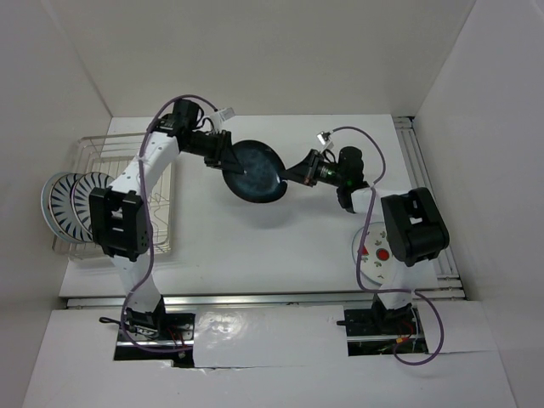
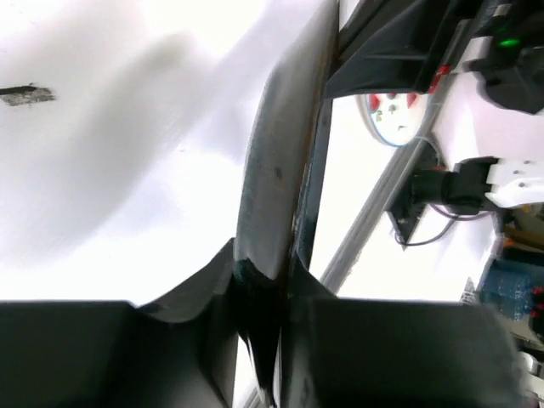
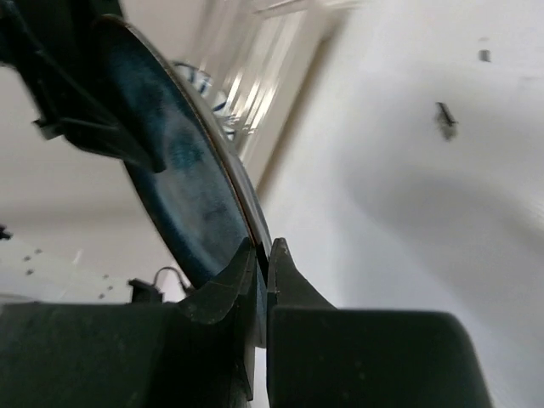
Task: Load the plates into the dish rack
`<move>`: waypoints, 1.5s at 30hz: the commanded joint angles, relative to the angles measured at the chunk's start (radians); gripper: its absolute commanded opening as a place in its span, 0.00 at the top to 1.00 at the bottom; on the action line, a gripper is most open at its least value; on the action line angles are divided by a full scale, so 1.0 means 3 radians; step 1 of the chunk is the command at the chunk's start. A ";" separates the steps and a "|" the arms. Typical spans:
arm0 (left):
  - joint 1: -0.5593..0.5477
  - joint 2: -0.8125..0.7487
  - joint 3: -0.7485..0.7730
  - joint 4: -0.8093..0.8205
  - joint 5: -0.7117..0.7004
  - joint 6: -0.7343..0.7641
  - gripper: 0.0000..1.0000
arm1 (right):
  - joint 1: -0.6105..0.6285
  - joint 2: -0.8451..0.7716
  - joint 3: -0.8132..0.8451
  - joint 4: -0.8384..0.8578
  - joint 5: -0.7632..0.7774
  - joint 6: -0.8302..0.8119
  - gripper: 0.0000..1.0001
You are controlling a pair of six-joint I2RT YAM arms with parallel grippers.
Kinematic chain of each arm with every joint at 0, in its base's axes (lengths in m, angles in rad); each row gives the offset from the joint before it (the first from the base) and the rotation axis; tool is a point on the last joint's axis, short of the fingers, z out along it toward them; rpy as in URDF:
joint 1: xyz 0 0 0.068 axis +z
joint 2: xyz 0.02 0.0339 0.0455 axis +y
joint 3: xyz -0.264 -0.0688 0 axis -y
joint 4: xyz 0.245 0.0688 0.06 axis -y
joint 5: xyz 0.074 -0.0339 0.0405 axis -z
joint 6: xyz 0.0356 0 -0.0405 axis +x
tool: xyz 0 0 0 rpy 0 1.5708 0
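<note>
At the far left the dish rack (image 1: 102, 146) sits on the table (image 1: 255, 255), close against the left wall. Two striped plates (image 1: 61, 204) stand upright in its left part, side by side, faces turned towards the middle of the table. The rest of the rack is partly hidden under the left arm (image 1: 127, 221), which rises from its base at the near edge and reaches across the rack towards the middle of the table.

The left gripper (image 1: 225, 157) is closed on the left rim of a dark blue plate (image 1: 255, 174). In the left wrist view the plate runs edge-on straight out from between the two fingers, which press on its two faces. That view shows a grey layer and a darker layer side by side along the edge, and I cannot tell whether this is one plate or two held together.

The blue plate is over the middle of the table, towards the back, well apart from the rack. It is tipped up on edge, with its glossy face towards the camera overhead.

The right gripper (image 1: 293, 174) is clamped on the opposite, right rim of the same plate. In the right wrist view its fingers meet on the thin edge, with the blue face to the left of them. So both tools grip the plate at once, one on each side.

Further right, the right arm (image 1: 412, 225) bends back to its base. Beneath it a watermelon plate (image 1: 370, 255) lies flat on the table near the right edge, partly covered by the arm.
</note>
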 commanded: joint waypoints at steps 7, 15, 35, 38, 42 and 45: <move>0.0382 -0.0494 -0.0155 0.0163 -0.0229 0.0211 1.00 | 0.0075 -0.0090 0.0256 0.0420 -0.0165 0.0317 0.71; 0.1257 -0.0934 0.0371 -0.0261 -0.0438 0.0364 1.00 | 0.0045 -0.0339 0.0257 -0.0351 -0.0243 -0.0260 0.13; 0.2653 -0.2340 -0.0272 -0.0399 -0.1824 0.1596 1.00 | 0.0152 -0.0871 -0.0060 -0.1958 0.0995 -0.1407 0.04; 0.2853 -0.2376 -0.0339 -0.0435 -0.1622 0.1719 1.00 | 0.0152 -0.0902 -0.0193 -0.1882 0.1031 -0.1407 0.04; 0.2889 -0.2407 -0.0477 -0.0532 -0.1431 0.1852 1.00 | 0.0152 -0.0872 -0.0229 -0.1774 0.0995 -0.1371 0.04; 0.2889 -0.2407 -0.0548 -0.0532 -0.1467 0.1822 1.00 | 0.0152 -0.0841 -0.0260 -0.1688 0.0964 -0.1335 0.04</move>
